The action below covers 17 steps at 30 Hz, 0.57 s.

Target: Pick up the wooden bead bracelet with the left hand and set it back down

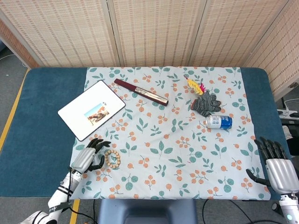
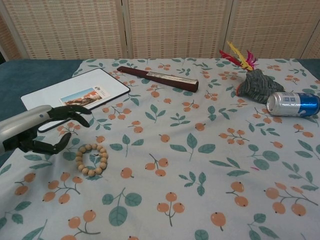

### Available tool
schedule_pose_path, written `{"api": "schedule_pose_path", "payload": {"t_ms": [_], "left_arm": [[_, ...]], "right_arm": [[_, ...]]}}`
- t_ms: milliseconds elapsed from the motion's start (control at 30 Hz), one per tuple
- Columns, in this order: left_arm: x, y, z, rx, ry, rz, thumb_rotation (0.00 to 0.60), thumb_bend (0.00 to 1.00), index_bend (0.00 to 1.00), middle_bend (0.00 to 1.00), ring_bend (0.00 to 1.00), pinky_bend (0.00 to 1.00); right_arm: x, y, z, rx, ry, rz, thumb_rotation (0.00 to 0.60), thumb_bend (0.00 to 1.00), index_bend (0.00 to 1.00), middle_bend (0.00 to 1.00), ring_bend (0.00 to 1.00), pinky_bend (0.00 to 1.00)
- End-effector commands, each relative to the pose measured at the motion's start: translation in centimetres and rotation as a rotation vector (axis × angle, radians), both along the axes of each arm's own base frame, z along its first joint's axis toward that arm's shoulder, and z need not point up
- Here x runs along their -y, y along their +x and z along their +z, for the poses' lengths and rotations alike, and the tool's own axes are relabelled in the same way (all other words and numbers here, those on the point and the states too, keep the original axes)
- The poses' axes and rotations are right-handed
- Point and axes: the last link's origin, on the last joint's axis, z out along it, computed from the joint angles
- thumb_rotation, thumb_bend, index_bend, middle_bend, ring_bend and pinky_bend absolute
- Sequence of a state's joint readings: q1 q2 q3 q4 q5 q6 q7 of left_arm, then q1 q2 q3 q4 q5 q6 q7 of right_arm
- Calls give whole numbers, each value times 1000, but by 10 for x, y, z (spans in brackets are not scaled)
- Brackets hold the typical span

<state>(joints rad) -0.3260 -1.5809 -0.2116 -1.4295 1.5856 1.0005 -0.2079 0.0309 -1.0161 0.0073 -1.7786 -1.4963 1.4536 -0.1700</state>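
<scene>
The wooden bead bracelet point(image 1: 112, 158) point(image 2: 92, 159) lies flat as a ring on the floral tablecloth point(image 1: 163, 154), near its front left corner. My left hand point(image 1: 89, 157) point(image 2: 42, 131) is just left of it, fingers spread apart and holding nothing; a small gap separates the fingertips from the beads. My right hand point(image 1: 276, 167) hovers open off the cloth at the front right, seen only in the head view.
A white tablet with a photo point(image 1: 91, 109) point(image 2: 75, 96) lies behind the left hand. Further back are a dark folded fan point(image 1: 141, 91), a grey glove point(image 1: 206, 103) with a feathered toy point(image 1: 195, 86), and a blue can on its side point(image 1: 219, 122).
</scene>
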Motion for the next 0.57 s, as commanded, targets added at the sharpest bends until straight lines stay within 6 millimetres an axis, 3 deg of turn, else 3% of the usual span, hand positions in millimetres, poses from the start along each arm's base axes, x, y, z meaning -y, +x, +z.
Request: {"api": "schedule_pose_path", "payload": {"t_ms": [33, 133, 267, 367, 567], "left_arm": [[7, -4, 31, -51, 152, -81, 600, 505, 0, 34, 0, 0], [26, -19, 67, -173, 295, -140, 598, 495, 0, 2, 0, 0], [41, -32, 86, -261, 361, -151, 597, 487, 0, 0, 0, 0], [88, -72, 118, -465, 401, -33, 599, 479, 0, 0, 0, 0], [88, -67, 128, -499, 403, -18, 599, 469, 0, 0, 0, 0]], "right_arm": [[0, 0, 1, -12, -21, 8, 432, 188, 0, 0, 0, 0], [0, -1, 4, -41, -58, 8, 433, 189, 0, 0, 0, 0], [0, -2, 3, -47, -68, 3, 434, 188, 0, 0, 0, 0], [1, -1, 0, -53, -68, -3, 432, 188, 0, 0, 0, 0], [2, 1, -4, -77, -66, 10, 431, 189, 0, 0, 0, 0]]}}
